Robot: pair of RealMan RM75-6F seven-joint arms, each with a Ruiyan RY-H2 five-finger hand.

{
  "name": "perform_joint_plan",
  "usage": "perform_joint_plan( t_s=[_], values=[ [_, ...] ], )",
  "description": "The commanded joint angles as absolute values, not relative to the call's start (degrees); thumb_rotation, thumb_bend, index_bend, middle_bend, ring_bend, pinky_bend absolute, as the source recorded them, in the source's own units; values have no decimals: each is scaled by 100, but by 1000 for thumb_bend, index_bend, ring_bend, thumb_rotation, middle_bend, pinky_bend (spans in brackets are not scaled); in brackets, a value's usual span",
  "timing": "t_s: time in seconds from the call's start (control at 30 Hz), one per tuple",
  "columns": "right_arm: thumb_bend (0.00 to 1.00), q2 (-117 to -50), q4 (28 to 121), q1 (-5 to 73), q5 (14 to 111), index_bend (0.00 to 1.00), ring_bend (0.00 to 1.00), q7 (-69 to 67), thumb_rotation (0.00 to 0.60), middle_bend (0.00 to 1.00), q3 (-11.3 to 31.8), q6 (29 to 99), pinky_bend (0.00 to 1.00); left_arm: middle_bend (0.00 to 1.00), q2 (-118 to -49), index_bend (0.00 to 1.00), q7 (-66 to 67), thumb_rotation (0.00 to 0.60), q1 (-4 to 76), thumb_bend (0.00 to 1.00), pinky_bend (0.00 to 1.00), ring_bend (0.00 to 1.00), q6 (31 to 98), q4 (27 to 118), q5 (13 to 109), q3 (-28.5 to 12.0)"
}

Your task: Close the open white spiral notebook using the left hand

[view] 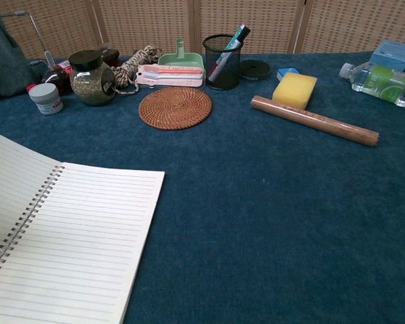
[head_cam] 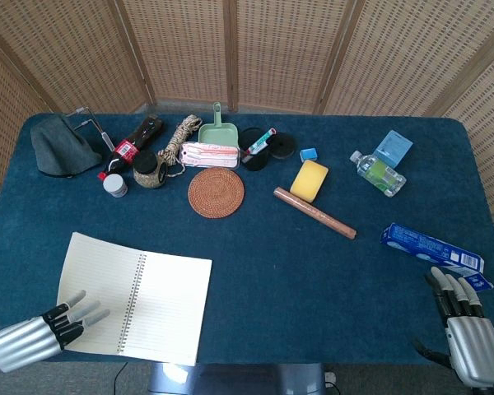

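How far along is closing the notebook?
Nothing is closed yet: the white spiral notebook is open, its left side already lifting off the table. In hand: the left hand is lifting the notebook's left side. Left: fold that side over. The right hand sits idle.

open spiral notebook (view: pixel 74 243) has its left side raised off the blue table (view: pixel 270 223).

Deep blue cloth is covering the desk (head_cam: pixel 255 271), and the white notebook (head_cam: pixel 136 296) is showing ruled lines and a metal spiral. A yellow sponge (head_cam: pixel 309 180) is lying by a brown rolling pin (head_cam: pixel 314 212) and a rust-brown woven coaster (head_cam: pixel 216 192), while the silver-and-black left robot hand (head_cam: pixel 45 329) is lifting the pale page
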State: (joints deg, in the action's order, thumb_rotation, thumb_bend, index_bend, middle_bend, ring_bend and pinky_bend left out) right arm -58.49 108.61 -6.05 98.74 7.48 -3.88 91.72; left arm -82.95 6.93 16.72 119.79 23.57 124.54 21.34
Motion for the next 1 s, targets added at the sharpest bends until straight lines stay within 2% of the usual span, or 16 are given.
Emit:
perform_joint_plan(
  t_s=[0.03, 0.33, 0.53, 0.83, 1.0],
  values=[
    [0, -5844, 10861, -607, 9874, 0, 0, 738, 600, 0, -386, 9178, 0, 0, -8125, 647, 1208, 600, 2145, 424, 192, 3, 11892, 2900, 12859, 2321],
    [0, -5818, 10851, -609, 9868, 0, 0, 679, 600, 0, -386, 9196, 0, 0, -7449, 652, 2308, 600, 3033, 407, 196, 8, 10930, 4848, 13505, 2328],
    [0, -5817, 10848, -604, 9873, 0, 0, 675, 600, 0, -388, 9188, 0, 0, -7000, 653, 2866, 600, 3618, 405, 191, 8, 9980, 6049, 13875, 2175],
    [0, -5794, 10846, -607, 9843, 0, 0, 628, 600, 0, -374, 9207, 0, 0, -6798, 653, 3006, 600, 3962, 405, 188, 8, 9463, 6768, 13994, 1828],
    [0, -5796, 10850, -600, 9852, 0, 0, 643, 600, 0, -380, 9190, 0, 0, -6470, 655, 3129, 600, 4188, 405, 190, 8, 9045, 7151, 14247, 1807]
  ],
)
